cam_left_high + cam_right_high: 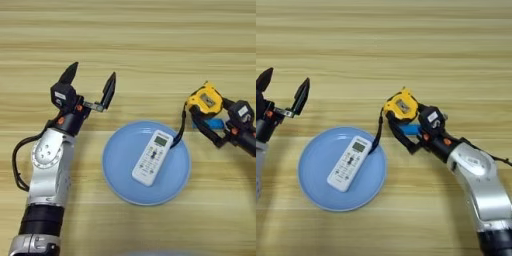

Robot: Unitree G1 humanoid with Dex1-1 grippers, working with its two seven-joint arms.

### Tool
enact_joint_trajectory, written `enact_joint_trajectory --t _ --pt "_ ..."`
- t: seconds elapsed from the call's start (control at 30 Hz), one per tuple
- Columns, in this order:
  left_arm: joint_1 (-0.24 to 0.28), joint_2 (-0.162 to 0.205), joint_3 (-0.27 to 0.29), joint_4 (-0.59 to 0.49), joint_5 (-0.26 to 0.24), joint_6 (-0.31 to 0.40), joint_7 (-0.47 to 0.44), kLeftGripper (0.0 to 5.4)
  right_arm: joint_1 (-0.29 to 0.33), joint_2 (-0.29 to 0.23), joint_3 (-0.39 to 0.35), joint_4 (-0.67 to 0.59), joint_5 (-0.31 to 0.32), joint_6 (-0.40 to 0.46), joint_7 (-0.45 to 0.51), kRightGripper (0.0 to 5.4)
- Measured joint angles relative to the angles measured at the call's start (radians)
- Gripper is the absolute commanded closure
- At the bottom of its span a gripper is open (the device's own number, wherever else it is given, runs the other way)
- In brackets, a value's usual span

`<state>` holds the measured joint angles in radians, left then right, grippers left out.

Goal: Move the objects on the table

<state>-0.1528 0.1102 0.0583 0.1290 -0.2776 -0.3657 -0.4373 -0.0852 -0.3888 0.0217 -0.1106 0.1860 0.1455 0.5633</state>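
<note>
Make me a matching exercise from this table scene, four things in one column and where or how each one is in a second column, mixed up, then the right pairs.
Things:
1. white remote
2. tape measure
3. left gripper
4. blue bar

States:
A. open, holding nothing
B. lying on the light-blue plate
C. mostly hidden behind the right gripper
D. gripped by the right gripper, strap hanging to the plate

Pairs: 1-B, 2-D, 3-A, 4-C

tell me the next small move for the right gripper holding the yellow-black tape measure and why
Probably carry it left toward the plate. The right gripper is shut on the yellow-black tape measure, held over the small blue bar, its black strap trailing onto the round light-blue plate beside the white remote. The left gripper waits open.
</note>
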Motion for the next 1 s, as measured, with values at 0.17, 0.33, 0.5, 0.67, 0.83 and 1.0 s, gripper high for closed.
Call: enact_joint_trajectory --t 0.17,0.33,0.5,0.67,0.83,1.0 --pt "0.002 -0.002 -0.003 0.002 0.0 -0.002 0.001 0.0 -0.087 0.041 0.042 0.082 -0.041 0.02 -0.036 1.15" --pt "0.004 -0.004 -0.003 0.005 0.0 -0.005 0.001 0.0 -0.141 0.062 0.075 0.203 -0.085 0.016 -0.049 1.16" --pt "0.005 -0.007 -0.003 0.006 0.0 -0.009 0.002 0.0 -0.186 0.086 0.105 0.313 -0.112 0.011 -0.047 1.16" --pt "0.007 -0.011 -0.004 0.007 0.0 -0.013 0.002 0.0 -0.261 0.112 0.114 0.43 -0.131 -0.006 -0.051 1.16" --pt "0.008 -0.011 -0.004 0.008 0.0 -0.013 0.001 0.0 -0.302 0.133 0.132 0.499 -0.147 -0.015 -0.031 1.16" --pt "0.008 -0.011 -0.004 0.01 0.0 -0.014 0.0 0.0 -0.311 0.138 0.139 0.531 -0.156 -0.023 -0.02 1.16"
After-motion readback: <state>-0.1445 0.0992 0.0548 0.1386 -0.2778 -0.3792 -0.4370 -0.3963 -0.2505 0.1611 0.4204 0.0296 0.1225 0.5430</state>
